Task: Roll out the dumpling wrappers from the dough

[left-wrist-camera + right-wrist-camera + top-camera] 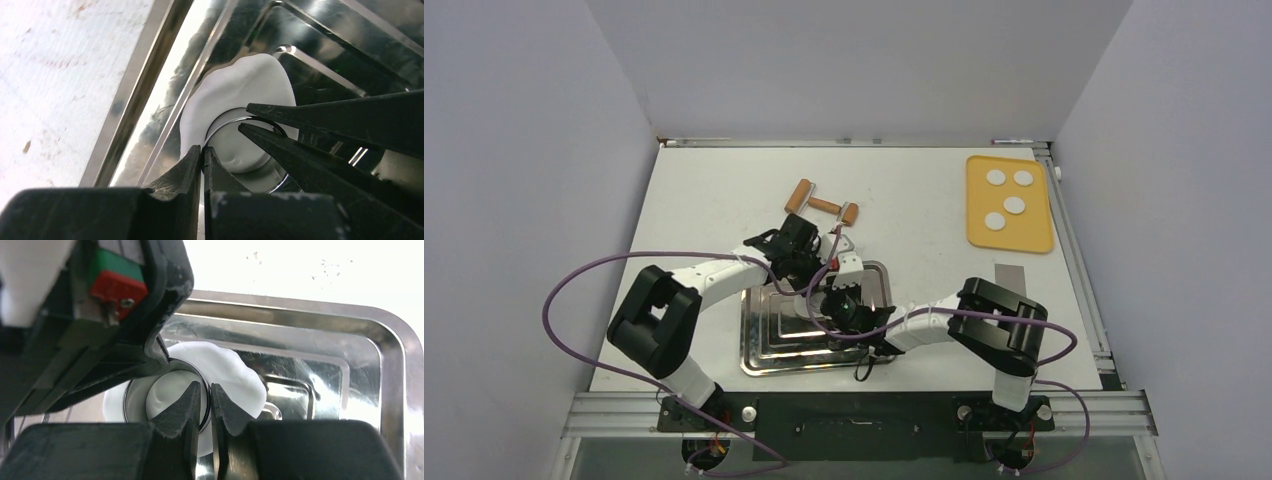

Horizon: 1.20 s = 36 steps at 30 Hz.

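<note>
L end effector [202, 152] & R end effector [205, 390] both pinch ring cutter [135, 400] rim (on dough sheet [250, 80]).

Reaching inward with the left arm [709, 275] and the right arm [929, 325], wrists bent down, nearly meeting. Pinching tight with the left gripper [202, 154] and the right gripper [205, 390], fingertips close together.

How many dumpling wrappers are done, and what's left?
Four wrappers lie on the yellow board. Now the left pincer and right pincer pinch a ring pressed into the dough in the tray. That disc is not yet on the board.
</note>
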Available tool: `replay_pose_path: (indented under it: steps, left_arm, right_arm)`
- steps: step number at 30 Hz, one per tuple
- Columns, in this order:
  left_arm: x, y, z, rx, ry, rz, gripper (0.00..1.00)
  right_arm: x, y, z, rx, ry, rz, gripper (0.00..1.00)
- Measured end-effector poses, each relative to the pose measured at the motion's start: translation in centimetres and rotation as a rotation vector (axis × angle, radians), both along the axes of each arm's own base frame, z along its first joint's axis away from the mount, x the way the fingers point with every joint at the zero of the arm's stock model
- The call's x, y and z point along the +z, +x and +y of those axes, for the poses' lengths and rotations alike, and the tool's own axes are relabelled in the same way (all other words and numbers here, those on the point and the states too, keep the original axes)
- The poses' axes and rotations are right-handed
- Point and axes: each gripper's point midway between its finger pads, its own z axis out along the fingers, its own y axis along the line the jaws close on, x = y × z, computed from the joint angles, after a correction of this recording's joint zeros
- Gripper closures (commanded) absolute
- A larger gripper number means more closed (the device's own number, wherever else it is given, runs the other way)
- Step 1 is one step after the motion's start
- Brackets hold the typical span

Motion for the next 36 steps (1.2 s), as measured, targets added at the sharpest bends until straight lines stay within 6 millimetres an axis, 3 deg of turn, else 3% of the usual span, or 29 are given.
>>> replay_pose_path:
  steps: [11, 16, 26, 31, 36]
  left_arm:
    - [-0.2, -1.9, -2.7, -0.272, 0.017, 0.003, 1.0]
    - [-0.1, -2.0, -2.4, -0.23, -0.007, 0.04, 1.0]
    - [-0.5, -0.2, 0.3, -0.025, 0.017, 0.064, 1.0]
    - [-0.3, 0.4, 0.4, -0.01, 0.023, 0.033, 1.0]
    - [-0.1, -0.4, -1.2, -0.121, -0.002, 0.026, 1.0]
  right_arm:
    - [0.1, -3.5, -1.7, -0.07, -0.105, -0.061, 0.91]
    - [0.2, -2.3, -2.2, -0.038, -0.092, -0.048, 0.91]
    - [0.1, 1.6, 0.9, 0.035, -0.066, -0.062, 0.92]
    - [0.2, 1.5, 0.8, 0.048, -0.066, -0.073, 0.91]
    - [0.3, -1.1, -0.5, 0.07, -0.08, -0.07, 0.91]
